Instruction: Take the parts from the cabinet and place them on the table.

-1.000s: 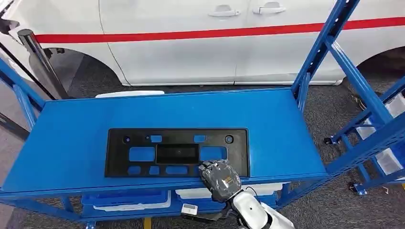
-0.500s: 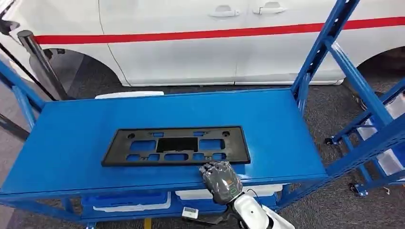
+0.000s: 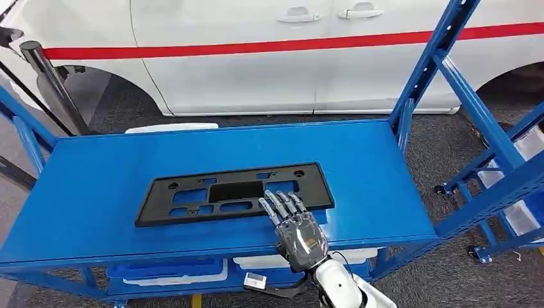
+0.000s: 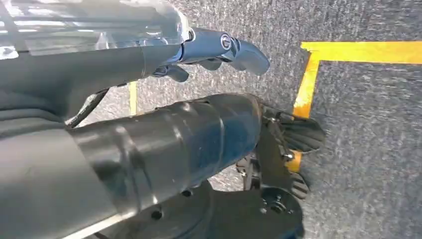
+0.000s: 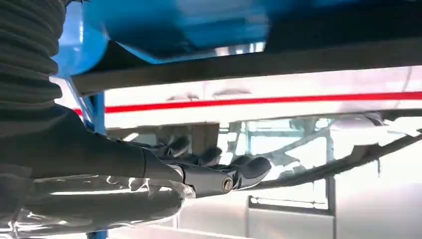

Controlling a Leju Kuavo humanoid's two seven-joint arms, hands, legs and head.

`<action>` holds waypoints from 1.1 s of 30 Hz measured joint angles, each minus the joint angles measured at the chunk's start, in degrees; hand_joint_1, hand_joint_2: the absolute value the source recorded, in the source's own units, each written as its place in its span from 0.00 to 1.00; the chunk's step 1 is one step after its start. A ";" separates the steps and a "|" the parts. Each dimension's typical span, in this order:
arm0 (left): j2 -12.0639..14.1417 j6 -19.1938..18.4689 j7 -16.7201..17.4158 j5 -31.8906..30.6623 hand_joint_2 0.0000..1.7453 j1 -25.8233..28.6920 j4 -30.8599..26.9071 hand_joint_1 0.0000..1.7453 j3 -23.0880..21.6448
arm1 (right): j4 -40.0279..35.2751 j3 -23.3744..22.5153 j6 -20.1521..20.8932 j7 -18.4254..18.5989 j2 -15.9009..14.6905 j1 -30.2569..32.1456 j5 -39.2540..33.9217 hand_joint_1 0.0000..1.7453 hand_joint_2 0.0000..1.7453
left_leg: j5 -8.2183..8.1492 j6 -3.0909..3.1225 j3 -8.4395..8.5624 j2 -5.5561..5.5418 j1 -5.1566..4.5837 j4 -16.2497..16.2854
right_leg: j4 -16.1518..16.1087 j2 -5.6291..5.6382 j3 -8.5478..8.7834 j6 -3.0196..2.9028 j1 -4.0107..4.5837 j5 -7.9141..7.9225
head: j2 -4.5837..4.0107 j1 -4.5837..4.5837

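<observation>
**Operator:** Right hand (image 3: 300, 236) first: I see it from the head camera at the near edge of the blue counter (image 3: 96, 192), back of the hand facing up, fingers (image 3: 280, 204) stretched straight and spread. The fingertips lie over the near right part of the black plate-holder panel (image 3: 234, 192). I judge the hand released; nothing is clamped in it, though I cannot tell whether the fingertips actually touch the panel or hover just above it.

**Listener:** Where is the panel itself?

**Operator:** It lies flat on the counter, directly ahead of the hand, and most of its length runs off to the hand's left. It is a long black rectangle with several cut-out windows showing the blue beneath.

**Listener:** And the other hand?

**Operator:** My left hand (image 4: 219, 50) appears in its wrist camera, hanging over grey carpet (image 4: 368, 149) with a yellow floor line (image 4: 308, 74). Its fingers look stretched out with nothing in them, so open.

**Listener:** Anything around the counter?

**Operator:** Beyond the counter, far ahead of the right hand, stands a white car (image 3: 256, 58) with a red stripe. Blue rack uprights (image 3: 442, 58) rise to the hand's right. Below the counter sit white bins (image 3: 173, 273) on a lower shelf.
</observation>
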 joint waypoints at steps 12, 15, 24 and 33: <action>-0.63 -0.55 -0.11 -0.33 0.00 -0.11 0.00 0.00 0.02 | -2.46 -0.92 1.26 -1.29 0.26 -0.26 -1.85 0.00 1.00 | 0.08 0.89 0.31 0.02 0.57 -0.16 | 1.29 -0.13 -0.53 1.35 -0.88 -0.24 | 0.00 0.11; -0.66 -0.68 -0.46 -0.37 0.00 -0.28 0.00 0.00 0.02 | -3.34 -0.92 2.55 -1.42 0.39 -0.64 -3.06 0.00 1.00 | -0.13 -0.06 -0.01 -0.02 0.21 0.12 | 0.98 0.03 -0.48 0.48 -0.37 -0.66 | 0.00 0.02; -0.70 -0.66 -0.61 -0.33 0.00 -0.07 0.00 0.00 0.04 | -4.17 -0.92 4.96 -1.99 0.42 -1.61 -5.16 0.00 1.00 | -6.81 -1.62 -8.05 0.00 0.62 16.96 | 0.43 -0.09 -0.19 -1.27 -0.36 -0.44 | 0.00 -0.02; -0.66 -0.48 -0.92 0.04 0.00 -0.14 0.00 0.00 0.46 | -3.58 -1.01 9.51 -1.92 0.28 -3.01 -8.31 0.00 1.00 | 0.88 0.88 -0.15 0.01 0.67 -0.72 | 0.61 0.00 -0.13 0.84 -0.27 -0.87 | 0.00 -0.02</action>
